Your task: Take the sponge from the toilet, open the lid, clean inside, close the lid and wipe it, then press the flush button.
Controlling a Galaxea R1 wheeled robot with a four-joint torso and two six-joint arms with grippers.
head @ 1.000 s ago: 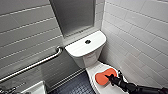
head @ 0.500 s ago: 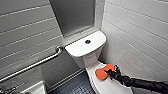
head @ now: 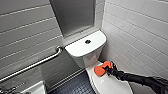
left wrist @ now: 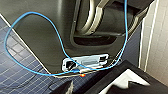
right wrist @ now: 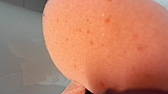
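Nearest the camera in the head view, the right arm (head: 140,79) is seen reaching in from the lower right, stretched low over the closed lid (head: 110,85) of the toilet (head: 87,58). At its end the right gripper (head: 109,68) is closed on the sponge (head: 100,70). The sponge is gripped at its narrow middle, and a small orange part is seen above the dark gripper. The rest of the sponge is spread flat beyond the gripper, toward the grab bar's side. It is laid against the rear part of the lid, just in front of the tank. In the right wrist view the sponge (right wrist: 105,45) is shown very close, its pitted orange face set against a glossy white surface.

Beside the bowl, dark tiled floor (head: 75,86) is visible. In the left wrist view a blue cable (left wrist: 30,22) is looped across dark robot parts above the same kind of dark tiles.

Farther back, the tank is topped by the flat white tank cover (head: 80,47), with the flush button (head: 87,41) set near its middle, well apart from the sponge and gripper. A metal grab bar (head: 32,65) is fixed to the grey tiled wall on the left. Behind the tank a grey recess (head: 72,15) is set into the wall, and white tiles (head: 140,30) cover the wall on the right.
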